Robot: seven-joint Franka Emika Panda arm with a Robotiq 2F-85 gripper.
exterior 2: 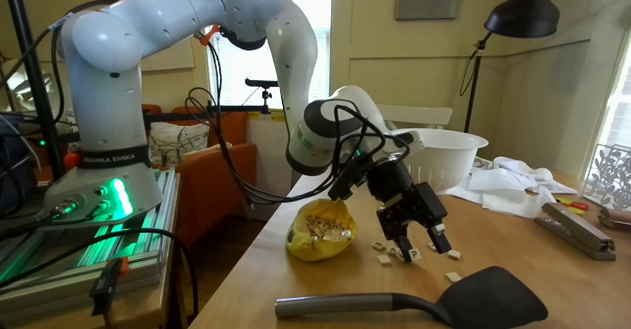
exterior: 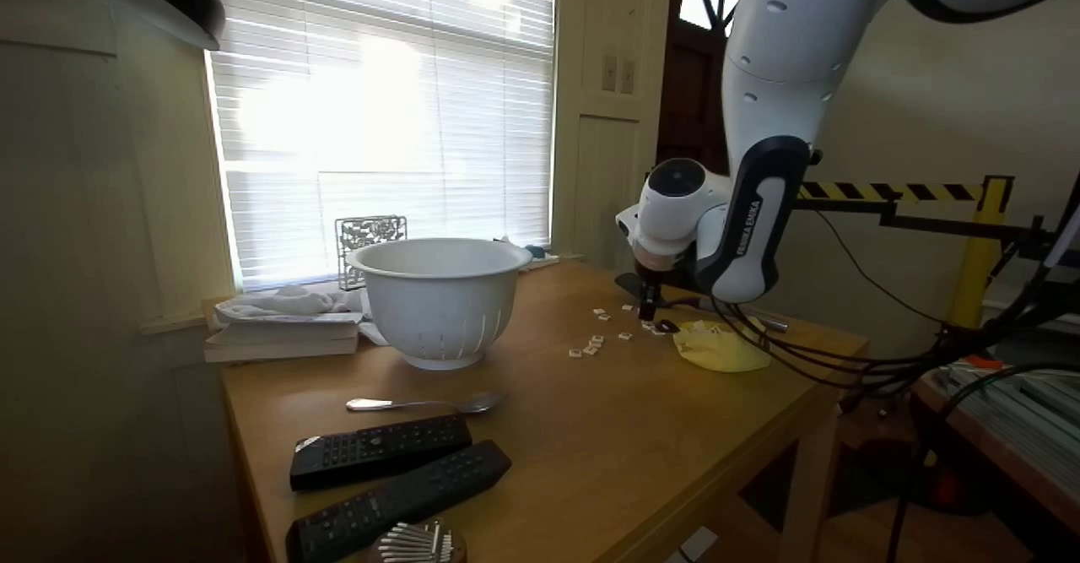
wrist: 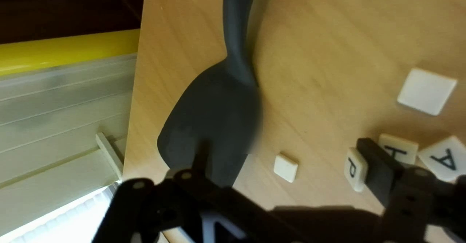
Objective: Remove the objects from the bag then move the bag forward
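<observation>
The yellow bag (exterior 2: pixel 310 250) rests upright on the table, its mouth showing many cream letter tiles (exterior 2: pixel 328 228) inside. In an exterior view the bag (exterior: pixel 721 350) is near the table's side edge. My gripper (exterior 2: pixel 425 251) is low over the table beside the bag, fingers spread wide. In the wrist view a tile marked P (wrist: pixel 355 169) stands on edge against the inner face of one finger (wrist: pixel 380 172); the opposite finger is far from it. A blank tile (wrist: pixel 285 167) lies on the wood between the fingers. Several more tiles (exterior: pixel 596 341) are scattered around.
A black spatula (exterior 2: pixel 493 299) lies close to the gripper and tiles. The white bowl (exterior: pixel 439 301) stands farther along the table, with a spoon (exterior: pixel 426 403) and two remotes (exterior: pixel 384 449) beyond. A stapler (exterior 2: pixel 577 230) and papers (exterior 2: pixel 508 181) occupy the window side. Cables hang near the bag.
</observation>
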